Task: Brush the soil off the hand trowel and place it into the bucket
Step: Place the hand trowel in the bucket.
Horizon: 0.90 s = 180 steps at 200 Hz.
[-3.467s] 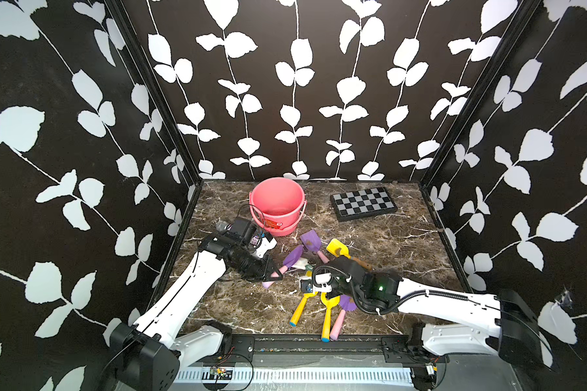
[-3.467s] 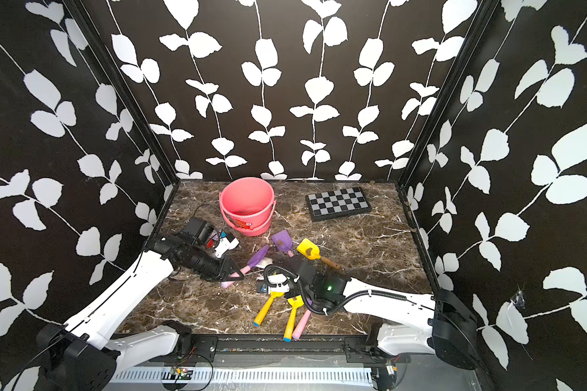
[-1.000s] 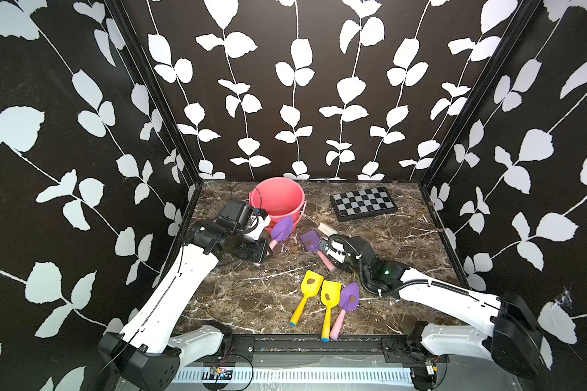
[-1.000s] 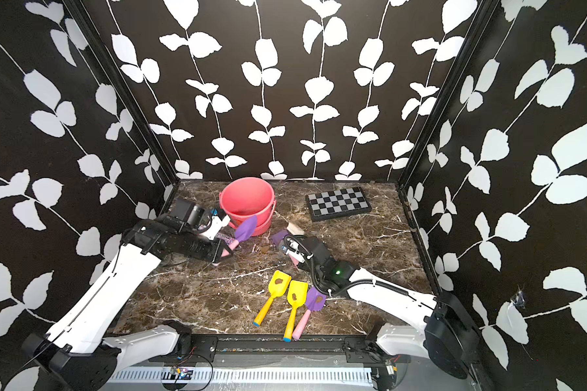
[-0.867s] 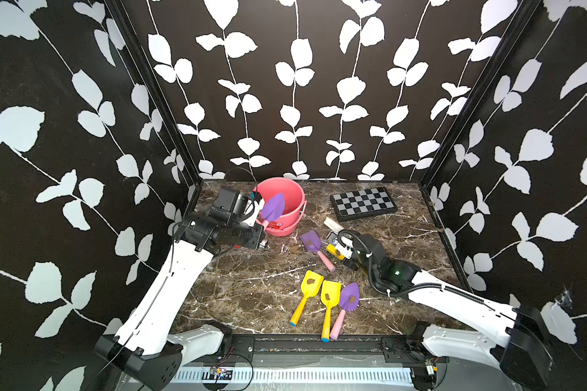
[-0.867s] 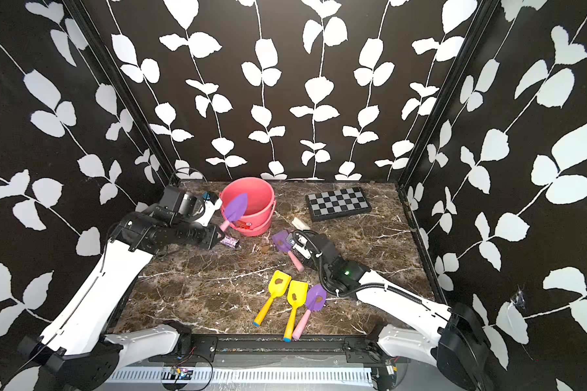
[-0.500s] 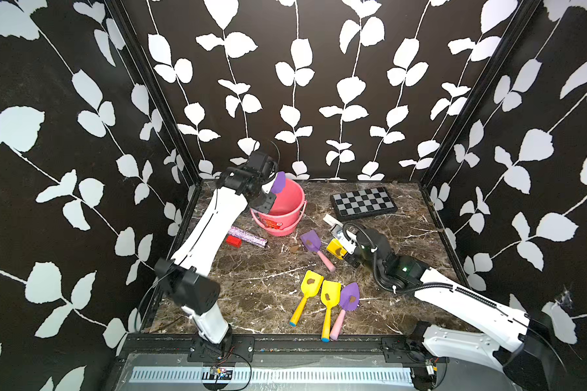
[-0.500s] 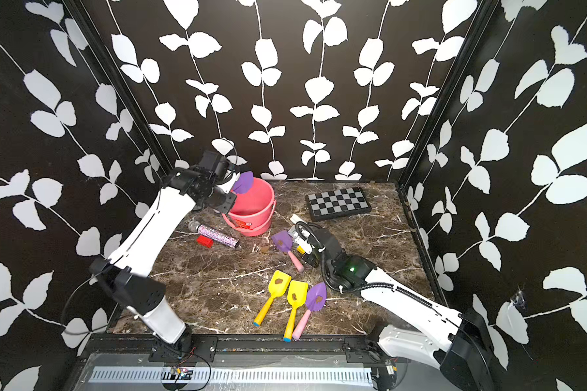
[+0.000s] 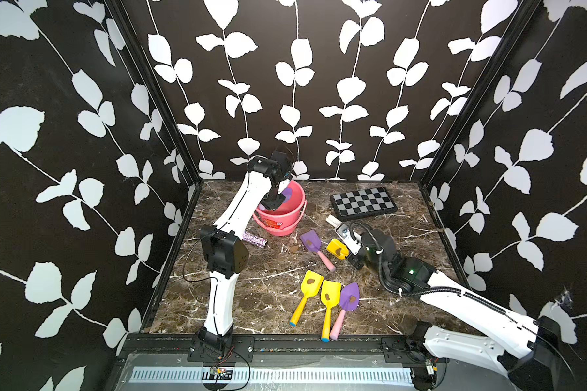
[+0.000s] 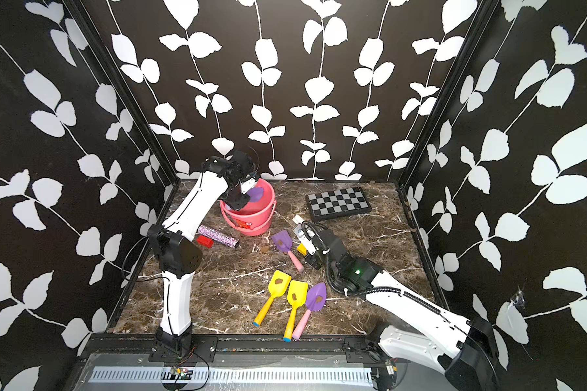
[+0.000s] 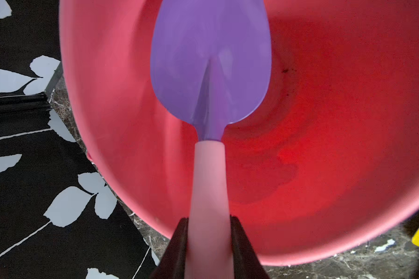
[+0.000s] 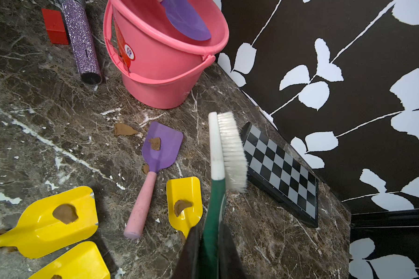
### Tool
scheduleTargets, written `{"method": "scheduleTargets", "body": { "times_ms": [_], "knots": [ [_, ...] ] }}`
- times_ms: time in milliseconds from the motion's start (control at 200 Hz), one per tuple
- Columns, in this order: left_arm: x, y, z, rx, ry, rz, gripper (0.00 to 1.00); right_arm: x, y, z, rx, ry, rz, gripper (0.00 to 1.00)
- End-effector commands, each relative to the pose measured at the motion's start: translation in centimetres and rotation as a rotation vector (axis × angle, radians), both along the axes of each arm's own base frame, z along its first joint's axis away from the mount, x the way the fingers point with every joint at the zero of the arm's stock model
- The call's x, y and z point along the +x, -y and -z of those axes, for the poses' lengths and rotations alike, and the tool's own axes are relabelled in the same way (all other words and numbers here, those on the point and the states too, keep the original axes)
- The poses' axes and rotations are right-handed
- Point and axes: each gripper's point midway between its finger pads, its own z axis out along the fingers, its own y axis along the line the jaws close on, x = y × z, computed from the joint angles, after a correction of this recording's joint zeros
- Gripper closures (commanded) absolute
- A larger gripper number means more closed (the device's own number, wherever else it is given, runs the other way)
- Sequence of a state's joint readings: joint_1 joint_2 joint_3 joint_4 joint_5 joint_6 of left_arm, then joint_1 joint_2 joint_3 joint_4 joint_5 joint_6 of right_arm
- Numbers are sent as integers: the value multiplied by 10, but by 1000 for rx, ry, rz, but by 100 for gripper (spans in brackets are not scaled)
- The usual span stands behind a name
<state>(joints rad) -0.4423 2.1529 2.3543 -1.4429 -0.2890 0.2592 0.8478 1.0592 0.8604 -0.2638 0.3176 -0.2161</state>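
Holding the trowel [image 11: 211, 60] by its pink handle in the left claw [image 11: 208, 218], clamped tight, with the purple blade down inside the bucket [image 11: 336, 145], near the back edge of the surface [image 9: 251, 287], left of centre. Nothing stuck to the blade face in view. Looks like drop time: lower a touch, keep the blade off the pink wall, let go, then lift straight up past the rim. Gripping the brush [image 12: 231, 149] by its green handle in the right claw [image 12: 209, 232], clamped shut, out over the right half. Open room there, but mind the chessboard [image 9: 363, 201] toward the back right corner and the spare trowels [image 9: 329, 296] by the front edge, each with soil [image 12: 65, 213] on it. Not much room behind the bucket.
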Motion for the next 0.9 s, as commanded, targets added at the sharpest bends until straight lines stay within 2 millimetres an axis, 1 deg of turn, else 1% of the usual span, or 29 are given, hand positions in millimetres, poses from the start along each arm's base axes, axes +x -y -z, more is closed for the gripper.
{"method": "scheduleTargets", "body": {
  "times_ms": [0, 100, 180, 360, 531, 646, 796, 896],
  "knots": [
    [0, -7, -4, 49, -10, 10, 97, 5, -3, 2, 23, -5, 19, 100],
    [6, -4, 4, 59, -21, 17, 93, 7, -5, 5, 16, -14, 19, 100],
    [12, -7, 10, 90, -23, 17, 90, 7, -6, 7, 13, -20, 19, 100],
    [20, -1, 17, 81, -18, 28, 78, 7, -5, 13, -1, -31, 22, 100],
    [21, -2, 27, 99, -41, 37, 69, 9, -6, 15, -1, -34, 28, 100],
    [21, 0, 28, 93, -44, 40, 66, 9, -5, 17, -6, -37, 30, 100],
    [20, 2, 28, 79, -48, 41, 66, 8, -3, 18, -12, -39, 36, 100],
    [18, 5, 21, 53, -39, 44, 65, 8, -2, 17, -10, -36, 42, 100]
  ]
}}
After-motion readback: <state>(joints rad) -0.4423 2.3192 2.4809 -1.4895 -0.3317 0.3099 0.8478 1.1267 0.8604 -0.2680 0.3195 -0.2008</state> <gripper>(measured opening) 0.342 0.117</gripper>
